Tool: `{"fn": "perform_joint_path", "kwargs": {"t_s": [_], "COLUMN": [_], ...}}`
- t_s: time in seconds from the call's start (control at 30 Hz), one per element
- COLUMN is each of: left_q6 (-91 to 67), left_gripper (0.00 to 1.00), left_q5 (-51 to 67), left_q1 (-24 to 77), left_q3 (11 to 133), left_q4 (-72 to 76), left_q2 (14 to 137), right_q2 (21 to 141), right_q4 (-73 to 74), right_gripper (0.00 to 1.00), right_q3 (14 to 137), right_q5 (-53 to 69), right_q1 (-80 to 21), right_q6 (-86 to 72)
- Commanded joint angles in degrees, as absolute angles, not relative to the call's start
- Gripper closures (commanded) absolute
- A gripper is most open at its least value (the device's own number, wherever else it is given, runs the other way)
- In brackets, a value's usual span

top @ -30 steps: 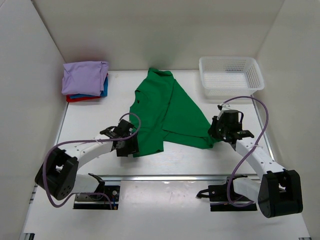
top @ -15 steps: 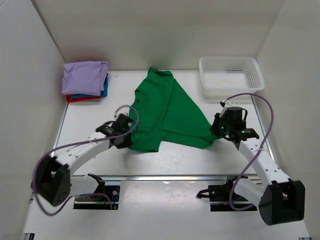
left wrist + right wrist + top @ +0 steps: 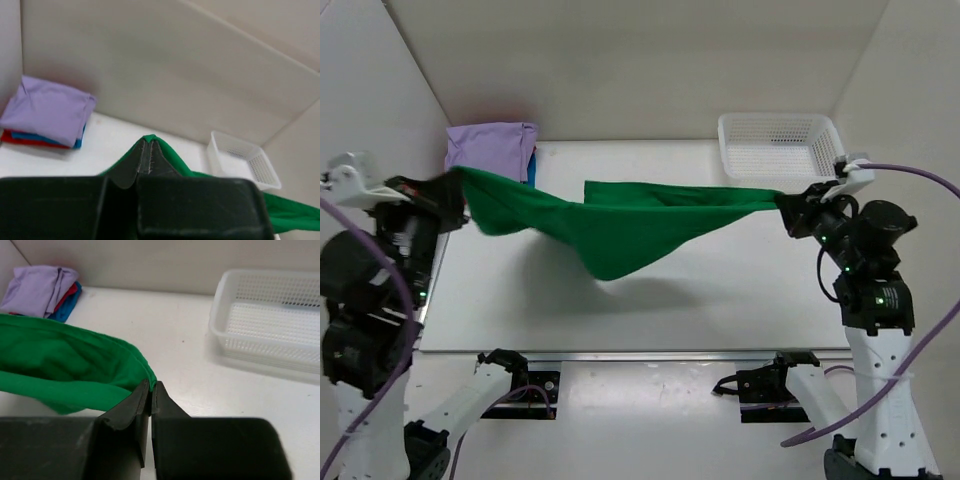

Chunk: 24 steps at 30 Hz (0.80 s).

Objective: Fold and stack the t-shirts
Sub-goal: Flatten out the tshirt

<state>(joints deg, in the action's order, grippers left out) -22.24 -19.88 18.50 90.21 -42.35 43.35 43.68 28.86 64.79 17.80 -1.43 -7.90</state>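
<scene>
Both arms were up high! The left gripper [image 3: 448, 192] was pinched tight on one end of the green t-shirt [image 3: 620, 225] at nine o'clock, and the right gripper [image 3: 788, 212] was clamped on the other end at three. The shirt hung stretched between them above the table [image 3: 720, 300], sagging mid-span. The folded stack, with the lavender t-shirt [image 3: 490, 148] on top, sat at ten o'clock.

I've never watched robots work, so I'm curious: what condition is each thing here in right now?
Green shirt: lifted, stretched between both sets of fingers, sagging in the middle.
Left fingers: shut on the green shirt.
Right fingers: shut on the green shirt.
Lavender shirt: folded, top of the corner stack.
Blue shirt: folded, under the lavender.
Red shirt: folded, at the bottom.
Basket: upright, far right corner.
</scene>
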Motion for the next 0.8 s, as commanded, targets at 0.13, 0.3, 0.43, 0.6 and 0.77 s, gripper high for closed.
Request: {"fn": "perform_joint_path", "kwargs": {"t_s": [0.13,0.3,0.43,0.6,0.77], "left_q6": [-14.9,-15.4,-14.0,-11.8,-10.1], "left_gripper": [1.0,1.0,1.0,1.0,1.0], "left_q5": [-22.0,-17.8,-17.6,-12.1,-7.4], "left_q1": [23.9,23.6,23.2,16.2,7.7], "left_q3": [115.2,121.4,120.0,118.2,130.3], "left_q4": [-44.7,-44.6,-46.1,-46.5,-48.2], "left_q2": [55.8,60.5,65.5,74.3,89.8], "right_q2": [43.3,46.0,50.4,62.5,73.6], "right_q4": [31.9,32.6,30.8,28.0,20.9], "right_gripper": [1.0,1.0,0.99,1.0,1.0], "right_q3": [71.7,76.6,75.6,77.2,81.9], "right_q5": [26.6,29.3,30.1,24.2,21.6], "right_q1": [2.9,2.1,2.1,-4.6,-6.5], "right_q6": [-7.7,-9.9,-12.0,-11.5,-10.8]}}
